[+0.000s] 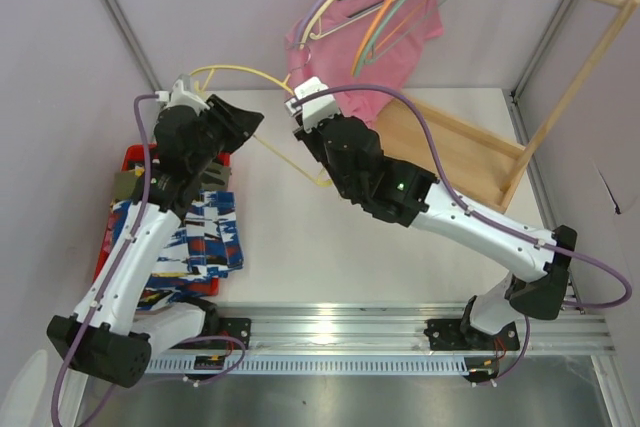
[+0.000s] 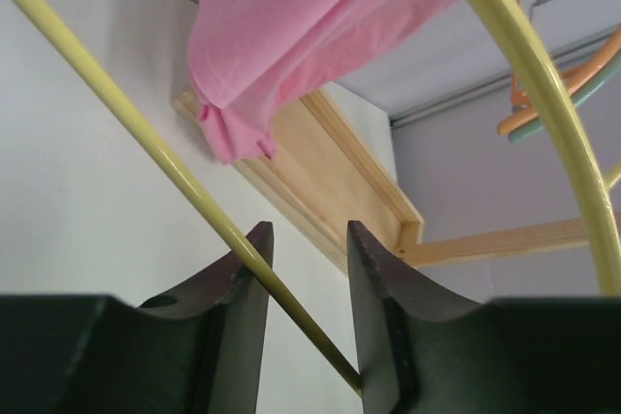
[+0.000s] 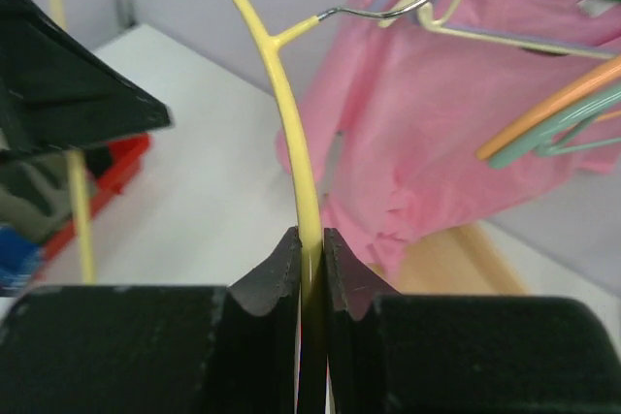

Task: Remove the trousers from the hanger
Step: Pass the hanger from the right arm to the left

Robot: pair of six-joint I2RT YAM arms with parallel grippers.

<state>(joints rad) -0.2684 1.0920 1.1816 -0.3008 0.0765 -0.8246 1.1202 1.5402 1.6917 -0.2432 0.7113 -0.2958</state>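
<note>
The right tool pinches the yellow hanger to steady it; the left tool, spread, straddles its bar. Trousers lie at eight o'clock.

light: bright, even | shadows: faint | blur: wrist views' near foreground

Top view looked down over the desk from behind; both wrist views sat close behind their fingers, sharing the yellow hanger and pink T-shirt.
</note>
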